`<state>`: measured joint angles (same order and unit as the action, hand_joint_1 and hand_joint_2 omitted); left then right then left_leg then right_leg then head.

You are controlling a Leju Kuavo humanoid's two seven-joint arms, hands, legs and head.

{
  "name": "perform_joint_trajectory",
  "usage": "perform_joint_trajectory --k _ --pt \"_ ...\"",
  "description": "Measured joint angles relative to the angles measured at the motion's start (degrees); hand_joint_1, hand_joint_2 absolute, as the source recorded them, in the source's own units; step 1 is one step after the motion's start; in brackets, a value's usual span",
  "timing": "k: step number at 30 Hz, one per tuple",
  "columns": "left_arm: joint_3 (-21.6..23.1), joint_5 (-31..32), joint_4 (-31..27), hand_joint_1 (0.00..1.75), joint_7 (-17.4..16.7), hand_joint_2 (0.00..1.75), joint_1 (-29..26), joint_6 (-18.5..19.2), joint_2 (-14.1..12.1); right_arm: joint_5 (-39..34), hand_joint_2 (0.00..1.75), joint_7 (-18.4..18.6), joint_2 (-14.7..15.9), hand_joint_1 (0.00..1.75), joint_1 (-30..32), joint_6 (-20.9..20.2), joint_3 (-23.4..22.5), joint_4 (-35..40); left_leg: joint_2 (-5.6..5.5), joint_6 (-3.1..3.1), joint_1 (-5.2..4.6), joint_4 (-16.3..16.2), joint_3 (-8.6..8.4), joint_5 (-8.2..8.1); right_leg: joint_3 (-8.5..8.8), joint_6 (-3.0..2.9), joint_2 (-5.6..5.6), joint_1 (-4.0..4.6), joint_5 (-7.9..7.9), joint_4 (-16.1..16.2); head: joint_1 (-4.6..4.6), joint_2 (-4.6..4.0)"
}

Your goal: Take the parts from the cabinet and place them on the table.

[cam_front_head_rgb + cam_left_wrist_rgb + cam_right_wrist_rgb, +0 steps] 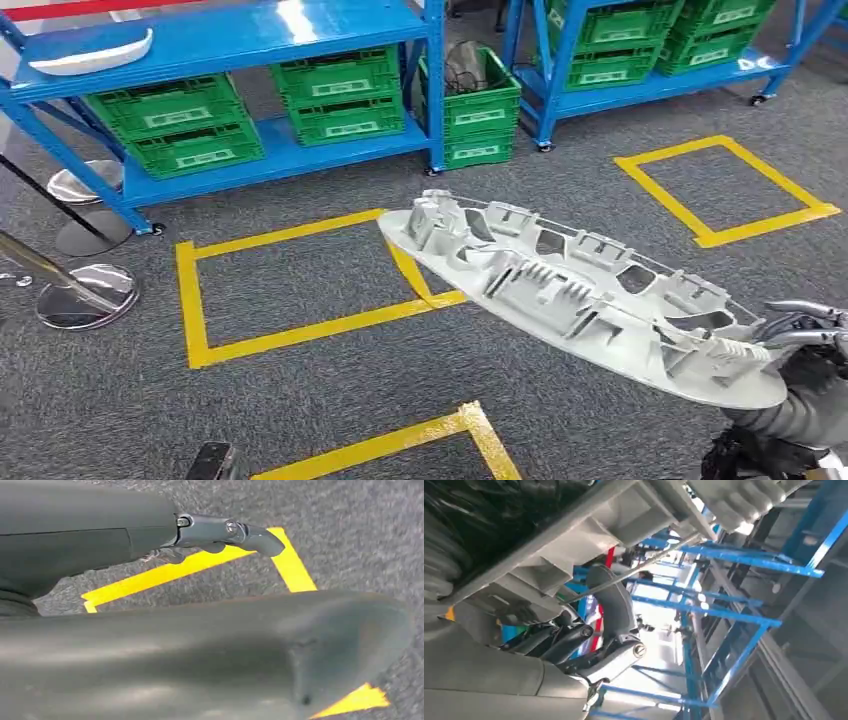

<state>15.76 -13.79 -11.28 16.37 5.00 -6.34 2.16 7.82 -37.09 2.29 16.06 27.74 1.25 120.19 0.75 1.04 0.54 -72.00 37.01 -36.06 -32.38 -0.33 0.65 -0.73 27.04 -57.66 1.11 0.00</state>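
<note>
**Part in hand, table not reached yet**

Holding one long grey part (585, 295) up in the air, over the grey carpet (330, 390) and its yellow tape squares (200, 300). Gripped at its near end by the right hand (800, 345), with the fingers (574, 640) curled over the ribbed side of the part and closed on it. Sticking out from that hand toward the blue shelves (250, 35), tipped a little, ribs facing up.

Left hand (220, 535) hanging low by the floor, over a strip of yellow tape. Nothing seen in it. Cannot tell if its fingers are spread or curled, because just one finger and the thumb show clearly.

So, as a guess: first step done for this part, since it is off the shelf and in the hand. Second step not done. No table to be seen here, so probably some walking or turning left before setting the part down.

More work likely after that. One white curved piece (95, 55) lying on the top blue shelf, maybe another part to fetch. Green crates (180, 125) sitting on the lower shelves, insides too hard to see.
</note>
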Motion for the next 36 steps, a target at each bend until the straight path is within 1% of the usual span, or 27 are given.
perform_joint_trajectory --k 1,2,4,5,6,7,10,11,12,13,15,16,17,18,20,21,22,23,26,27,28,29,31,32,33,35,36 --pt "0.0 0.1 0.0 0.0 0.0 0.0 -0.1 0.0 0.0 0.0 1.75 0.0 0.0 1.75 0.0 0.0 0.0 0.0 -0.08 -0.14 0.01 -3.3 1.37 -0.8 -0.22 -0.1 0.87 0.15 -0.17 0.0 0.04 0.0" --pt "0.0 0.1 0.0 0.0 0.0 0.0 -0.1 0.0 0.1 0.0 1.75 0.0 0.0 1.75 0.1 0.0 -0.1 0.0 -0.12 -0.38 -0.01 -3.2 1.28 0.01 -0.34 -0.05 1.71 0.28 -0.31 0.0 0.04 0.0" --pt "0.0 0.1 0.0 0.0 0.0 0.0 0.0 0.0 0.0 0.0 1.75 0.0 0.0 1.75 0.2 0.0 -0.1 0.1 -0.66 -1.21 -0.19 3.5 -1.93 4.6 -0.42 0.09 3.34 0.53 -0.47 -0.1 0.02 0.0" --pt "0.0 0.1 0.0 0.0 0.0 0.0 0.0 0.0 0.0 0.0 1.75 0.0 0.0 1.75 0.2 0.0 -0.1 0.2 -1.91 -1.85 -0.27 8.6 -4.27 7.15 -0.38 0.15 4.1 0.6 -0.51 -0.2 0.0 0.0" --pt "0.0 0.1 0.0 0.0 0.0 0.0 0.0 0.0 -0.1 0.0 1.75 0.0 0.0 1.75 0.2 0.0 -0.1 0.3 -4.48 -2.64 -0.37 12.5 -5.92 8.34 -0.45 0.27 4.71 0.47 -0.6 -0.2 0.04 0.0" --pt "0.0 0.2 0.0 0.0 0.0 0.0 -0.1 0.0 -0.3 0.0 1.75 0.0 0.0 1.75 0.0 0.0 -0.1 0.3 -6.17 -3.03 0.0 13.6 -6.32 8.11 -0.93 0.59 5.45 0.84 -0.72 -0.5 0.22 0.0" --pt "0.0 0.6 0.0 0.0 0.3 0.0 0.2 -0.4 -0.2 0.0 1.75 -0.1 0.0 1.75 0.6 0.1 -0.3 0.5 -4.7 -2.77 -0.47 14.4 -6.45 7.76 -1.9 1.86 7.28 0.01 -1.53 -0.1 -0.28 0.0" --pt "0.0 0.7 -0.1 0.0 0.7 0.0 0.2 -0.5 0.2 0.3 1.75 -0.1 0.0 1.75 0.9 0.2 -0.5 0.7 -3.83 -2.69 0.13 15.4 -6.61 8.32 -2.76 2.11 7.46 0.27 -1.56 -0.1 -0.26 0.0" --pt "0.0 1.0 -0.1 0.0 0.9 0.0 0.3 -0.5 -0.1 0.6 1.75 -0.3 0.0 1.75 1.4 0.3 -0.7 0.9 -2.89 -2.79 0.2 15.8 -6.83 8.62 -3.12 2.32 4.11 0.43 -0.55 -1.2 -0.13 0.0" --pt "0.1 1.4 -0.1 0.0 1.2 0.0 0.2 -0.7 -0.2 0.8 1.75 -0.4 0.0 1.75 1.4 0.4 -0.8 1.2 -2.17 -3.15 0.18 16.0 -6.77 8.71 -4.56 2.65 1.61 0.3 1.68 -4.3 0.33 0.0" --pt "0.2 1.9 -0.1 0.0 1.2 0.0 -0.1 -0.6 -0.3 1.0 1.75 -0.5 0.0 1.75 2.0 0.8 -0.9 1.8 -0.35 -3.14 0.06 15.9 -6.69 8.71 -8.43 3.21 -0.07 0.04 5.8 -13.1 0.37 0.0" --pt "0.2 2.0 -0.1 0.0 1.2 0.0 -0.1 -0.4 -0.3 1.1 1.75 -0.5 0.0 1.75 2.7 1.0 -1.0 2.1 0.49 -3.14 0.06 15.9 -6.61 8.69 -9.9 3.47 -0.24 -0.06 6.85 -16.4 0.41 0.0" --pt "0.3 2.3 -0.1 0.0 1.2 0.0 0.0 -0.1 -0.4 1.2 1.75 -0.5 0.0 1.75 3.5 1.2 -1.3 2.4 1.28 -3.12 0.07 15.8 -6.6 8.66 -10.19 3.67 -0.39 -0.2 6.57 -17.2 0.44 0.0" --pt "0.5 2.6 -0.1 0.0 1.2 0.0 0.1 0.2 -0.3 1.4 1.75 -0.5 0.0 1.75 4.1 1.5 -1.4 2.7 2.01 -2.99 0.07 15.8 -6.63 8.57 -9.08 3.81 -0.61 -0.34 5.18 -15.5 0.42 0.0" --pt "1.1 3.0 -0.1 0.0 1.2 0.0 0.4 0.3 -0.2 1.4 1.75 -0.5 0.0 1.75 5.6 1.7 -1.9 3.7 3.41 -2.54 0.13 15.6 -6.72 8.27 -3.61 3.84 -1.83 -0.47 0.69 -5.9 0.42 0.0" --pt "1.2 3.1 -0.1 0.0 1.2 0.0 0.6 0.3 -0.1 1.3 1.75 -0.5 0.0 1.75 6.1 1.7 -2.2 4.2 4.01 -2.17 0.08 15.3 -6.85 8.03 -0.93 3.85 -4.08 -0.4 -0.18 -1.1 0.44 0.0" --pt "1.2 3.3 -0.1 0.0 1.2 0.0 0.7 0.3 -0.1 1.3 1.75 -0.5 0.0 1.75 6.3 1.7 -2.3 4.5 4.43 -1.74 -0.54 15.1 -6.79 7.71 -0.06 3.21 -5.51 0.24 0.56 -0.3 0.5 0.0" --pt "1.3 3.6 -0.1 0.0 1.2 0.0 0.9 0.5 0.0 1.3 1.75 -0.5 0.0 1.75 6.9 1.5 -2.5 4.9 4.9 -1.46 -0.59 15.0 -6.85 7.71 -0.37 2.4 -4.25 0.11 0.23 -0.3 0.09 0.0" --pt "1.6 3.9 -0.3 0.0 1.5 0.0 1.5 1.0 0.3 1.5 1.75 -0.5 -0.2 1.75 8.8 0.5 -3.6 5.9 6.39 -0.85 -0.43 14.9 -7.1 7.52 -0.81 1.46 -2.67 0.12 -0.04 -0.4 0.15 0.0" --pt "1.6 4.1 -0.5 0.0 1.5 0.0 1.7 1.0 0.3 1.6 1.75 -0.5 -0.5 1.75 9.1 0.3 -3.9 6.3 4.22 -0.31 -0.14 14.2 -6.89 6.48 -0.79 1.04 -2.18 -0.15 -0.27 -0.2 0.04 0.0" --pt "1.7 4.1 -0.5 0.0 1.6 0.0 1.9 1.0 0.3 1.6 1.75 -0.5 -0.5 1.75 9.1 0.1 -4.1 6.5 1.74 -0.22 -0.05 11.5 -5.9 4.44 -0.87 0.73 -1.64 -0.18 -0.36 -0.2 -0.09 0.0" --pt "1.7 4.1 -0.5 0.0 1.6 0.0 2.0 1.0 0.3 1.6 1.75 -0.5 -0.6 1.75 9.0 -0.1 -4.2 6.6 0.68 -0.24 -0.02 7.3 -4.2 2.06 -0.96 0.4 -1.11 -0.16 -0.47 -0.2 -0.09 0.0" --pt "1.8 4.3 -0.5 0.0 1.7 0.0 1.8 1.2 0.5 1.5 1.75 -0.5 -0.9 1.75 9.1 -0.5 -4.2 6.8 0.0 -0.32 -0.03 -1.7 -0.3 -1.58 -1.11 0.17 0.42 0.04 -0.56 -0.3 -0.07 0.0" --pt "2.0 4.3 -0.5 0.0 1.7 0.0 1.8 1.2 0.6 1.4 1.75 -0.5 -1.0 1.75 9.1 -0.8 -4.2 6.8 -0.02 -0.49 -0.03 -3.4 0.55 -1.57 -1.14 0.08 1.26 0.16 -0.63 -0.3 -0.07 0.0" --pt "2.0 4.0 -0.5 0.0 1.7 0.0 1.8 1.0 0.6 1.3 1.75 -0.5 -1.0 1.75 9.0 -1.1 -4.3 6.8 -0.06 -0.73 -0.08 -2.3 0.13 -0.12 -1.14 0.07 2.07 0.25 -0.69 -0.3 -0.09 0.0" --pt "2.0 3.4 -0.5 0.0 1.7 0.0 2.0 0.8 0.8 1.1 1.75 -0.5 -1.0 1.75 8.7 -1.6 -4.8 6.8 -0.91 -1.56 -0.2 6.1 -3.6 5.16 -1.08 0.23 3.65 0.4 -0.81 -0.4 -0.09 0.0" --pt "2.0 3.4 -0.5 0.0 1.7 0.0 1.9 0.6 0.8 1.1 1.75 -0.5 -1.0 1.75 8.4 -2.0 -5.1 6.8 -2.54 -2.13 -0.26 10.9 -5.72 7.4 -1.07 0.33 4.35 0.42 -0.88 -0.4 -0.07 0.0"
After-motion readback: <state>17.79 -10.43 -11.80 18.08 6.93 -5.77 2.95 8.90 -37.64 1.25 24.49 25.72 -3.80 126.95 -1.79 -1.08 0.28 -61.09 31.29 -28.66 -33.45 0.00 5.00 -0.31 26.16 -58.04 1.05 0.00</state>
